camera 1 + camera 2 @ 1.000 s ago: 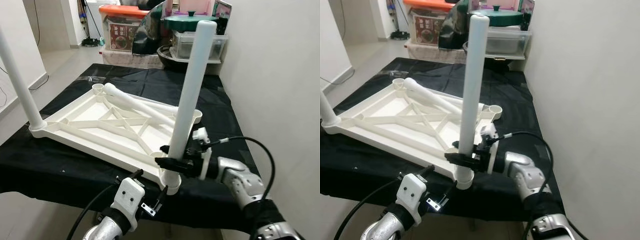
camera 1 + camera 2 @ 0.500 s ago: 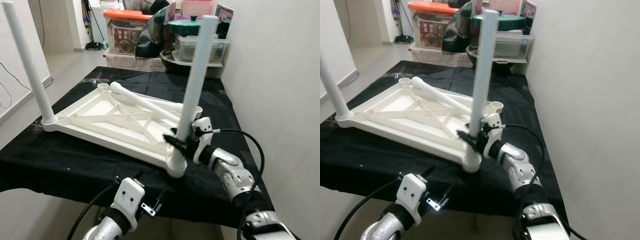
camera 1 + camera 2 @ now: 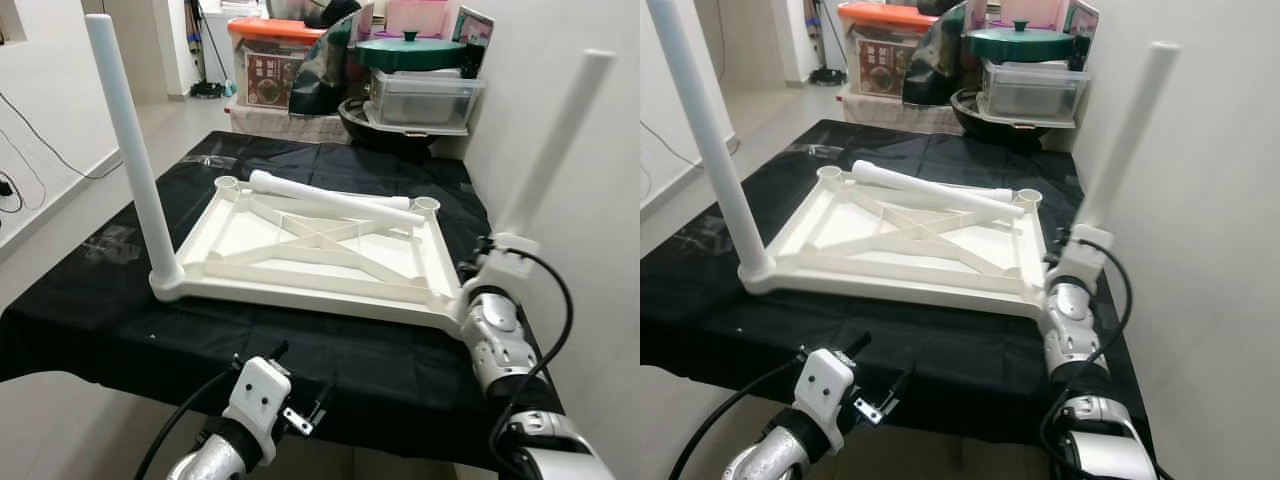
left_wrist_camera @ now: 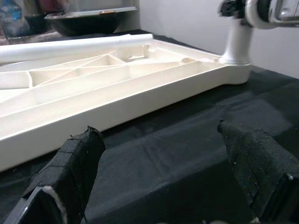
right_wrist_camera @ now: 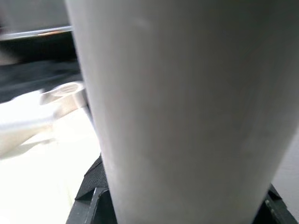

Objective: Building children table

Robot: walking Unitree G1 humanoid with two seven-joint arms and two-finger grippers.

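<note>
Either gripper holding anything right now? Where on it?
The right gripper is shut on the near-right table leg, low down near its socket. The left gripper is open over the black cloth, holding nothing.

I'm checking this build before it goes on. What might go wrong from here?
The right gripper holds a leg that leans toward the wall; forced, it may jam in its socket. The tabletop's near corner sits by the table edge and could slide off. Two loose legs lying across it could roll.

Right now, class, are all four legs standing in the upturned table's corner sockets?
No: two legs stand at the near corners, while two loose legs lie across the tabletop by two empty far sockets.
</note>
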